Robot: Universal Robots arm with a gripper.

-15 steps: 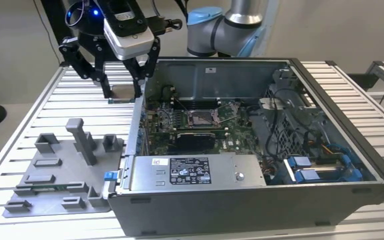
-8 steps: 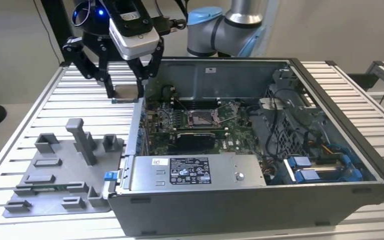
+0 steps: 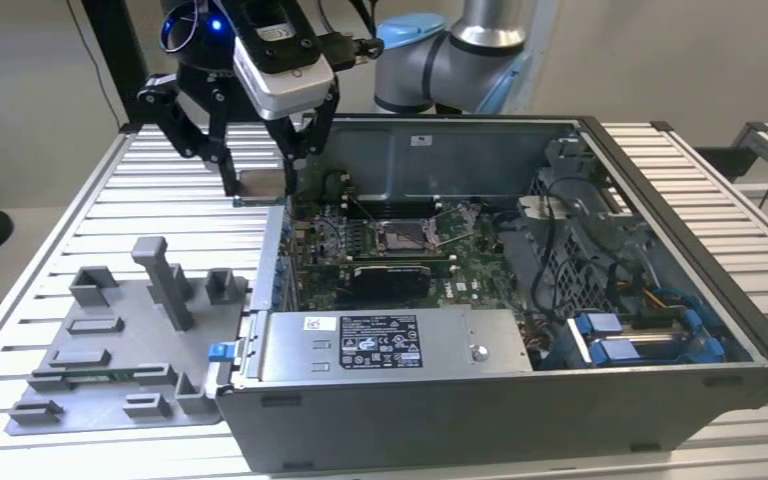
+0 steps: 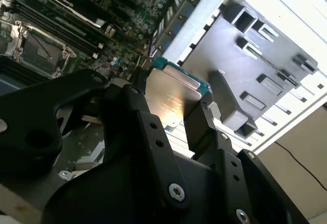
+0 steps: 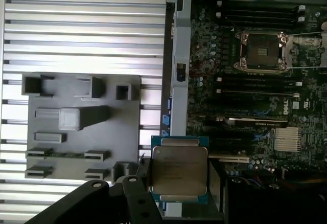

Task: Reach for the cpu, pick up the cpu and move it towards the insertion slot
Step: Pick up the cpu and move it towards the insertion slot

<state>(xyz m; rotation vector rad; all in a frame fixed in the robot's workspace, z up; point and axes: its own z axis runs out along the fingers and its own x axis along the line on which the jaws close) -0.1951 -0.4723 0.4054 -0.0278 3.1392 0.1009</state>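
Note:
My gripper (image 3: 263,187) hangs above the table just outside the open computer case, on the exterior view's left, and is shut on the cpu (image 3: 261,182). In both wrist views the cpu (image 5: 179,169) (image 4: 170,97) is a pale silver square chip on a green base, clamped flat between the black fingers (image 4: 198,127). The insertion slot (image 3: 404,236), a shiny metal frame with a dark centre, lies in the green motherboard inside the case, to the exterior view's right of the gripper. It appears as a silver-framed socket (image 5: 262,51) (image 4: 40,50) in both wrist views, well apart from the chip.
A grey fixture plate (image 3: 97,405) with upright plastic blocks lies on the slatted aluminium table, left of the case. The case wall (image 3: 272,255) stands between the gripper and the motherboard. A power supply box (image 3: 384,345), cables and blue drive brackets (image 3: 624,340) fill the case's front and right.

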